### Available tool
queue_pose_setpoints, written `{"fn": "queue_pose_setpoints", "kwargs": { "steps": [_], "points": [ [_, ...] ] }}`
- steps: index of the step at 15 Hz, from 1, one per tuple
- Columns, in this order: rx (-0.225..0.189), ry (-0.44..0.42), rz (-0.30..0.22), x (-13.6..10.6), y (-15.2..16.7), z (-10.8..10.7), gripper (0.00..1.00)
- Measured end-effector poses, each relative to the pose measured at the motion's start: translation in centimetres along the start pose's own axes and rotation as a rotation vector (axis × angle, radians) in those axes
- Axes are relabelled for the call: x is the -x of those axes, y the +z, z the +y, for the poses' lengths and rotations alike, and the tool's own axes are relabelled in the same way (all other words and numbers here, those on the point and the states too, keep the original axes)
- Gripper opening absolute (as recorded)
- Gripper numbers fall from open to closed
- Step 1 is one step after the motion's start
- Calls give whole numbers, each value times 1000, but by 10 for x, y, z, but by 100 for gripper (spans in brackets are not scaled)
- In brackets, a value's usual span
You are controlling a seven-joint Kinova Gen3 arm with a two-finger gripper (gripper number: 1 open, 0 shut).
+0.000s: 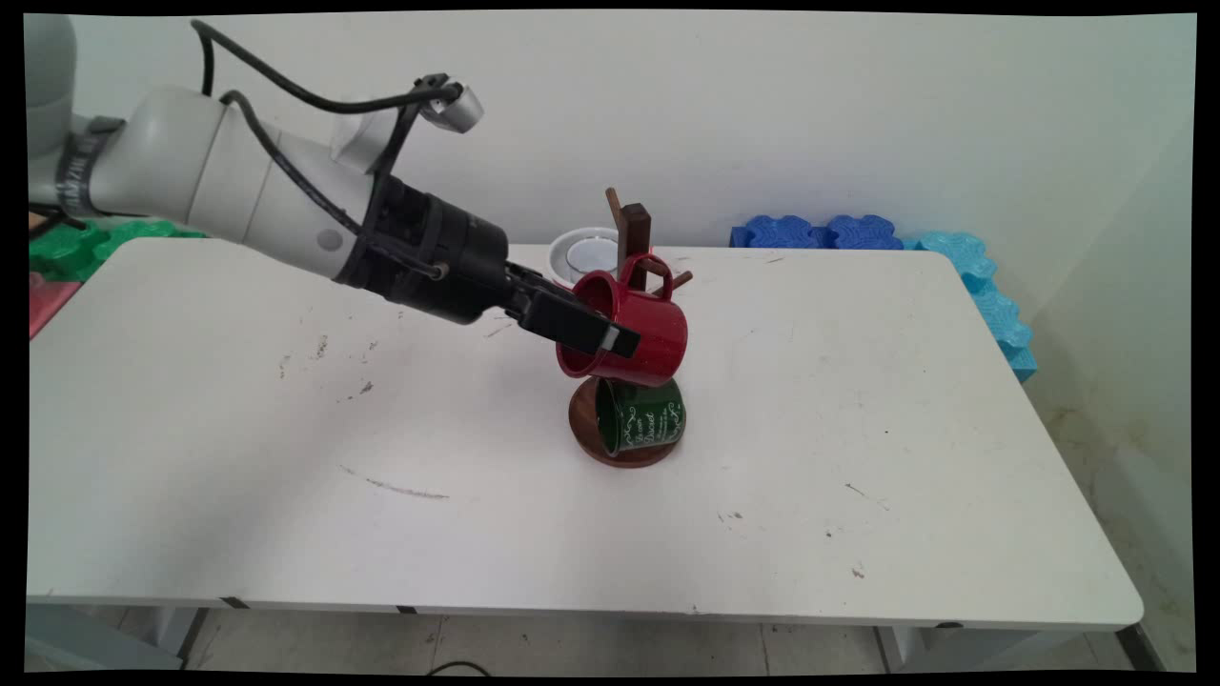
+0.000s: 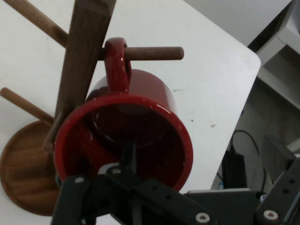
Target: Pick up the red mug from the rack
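The white table [image 1: 286, 514] takes up most of the room here, scuffed and marked, running back to a plain wall; the white arm [image 1: 229, 186] reaches in from the upper left, black cables looped along it, sloping down toward the middle of the table; along the back right edge sit blue foam blocks [image 1: 820, 232], with paler turquoise foam blocks [image 1: 991, 295] trailing down the right side, and green foam pieces [image 1: 71, 243] at the far left; in the centre stands a dark wooden mug tree [image 1: 631, 233] on a round wooden base [image 2: 21, 173], its pegs sticking out at angles.

Now the red mug [image 1: 643, 333]: it is up off the table, tipped on its side with the mouth facing the arm, its handle [image 2: 116, 63] looped over one of the tree's pegs [image 2: 154, 53], as the hand view shows plainly; the black gripper [image 1: 591, 335] is open around the mug's rim at the lower side, one finger [image 1: 572, 324] outside the wall and the other reaching into the mouth.

Directly beneath the red one hangs a green mug [image 1: 640, 419] with pale lettering, also on its side, low over the base; behind the tree, near the table's back edge, sits a small white bowl [image 1: 583, 252].
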Motion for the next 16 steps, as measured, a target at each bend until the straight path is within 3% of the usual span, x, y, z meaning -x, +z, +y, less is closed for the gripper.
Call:
{"fn": "queue_pose_setpoints", "kwargs": {
  "steps": [16],
  "points": [
    [2, -76, 32, 6, 25, 7, 100]
  ]
}}
